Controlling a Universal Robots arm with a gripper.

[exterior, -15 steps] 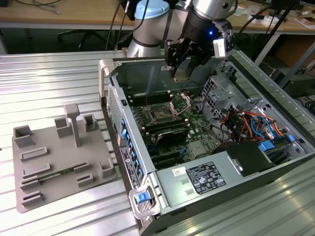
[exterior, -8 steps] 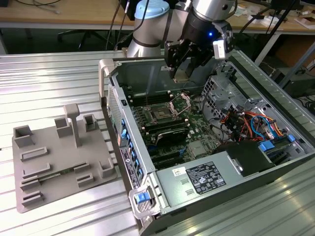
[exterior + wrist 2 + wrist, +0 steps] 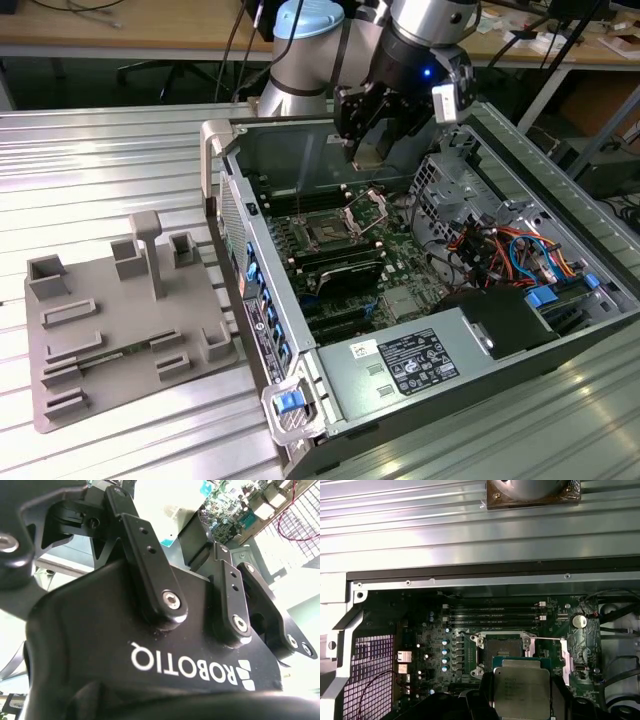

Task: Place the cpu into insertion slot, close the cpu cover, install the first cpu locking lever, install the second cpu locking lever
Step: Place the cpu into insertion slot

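My gripper [image 3: 373,140] hangs over the back of the open computer case [image 3: 260,310], shut on the cpu [image 3: 371,152]. In the first wrist view the cpu [image 3: 521,686] shows its silver-grey top and tan-green rim between two dark fingers [image 3: 486,696]. The insertion slot [image 3: 501,647] lies open and dark on the green board, just beyond the held cpu. In the exterior view the insertion slot [image 3: 326,233] sits below the gripper and toward that view's left. The cpu cover [image 3: 367,206] stands swung up beside the slot, and shows as a silver strip [image 3: 564,656] in the first wrist view.
A grey fixture plate [image 3: 120,320] with upright blocks lies at the exterior view's left on the ribbed metal table [image 3: 90,160]. Inside the case are long black memory slots [image 3: 492,612], a power supply [image 3: 410,365], coloured cables [image 3: 505,250] and a metal drive cage [image 3: 450,180].
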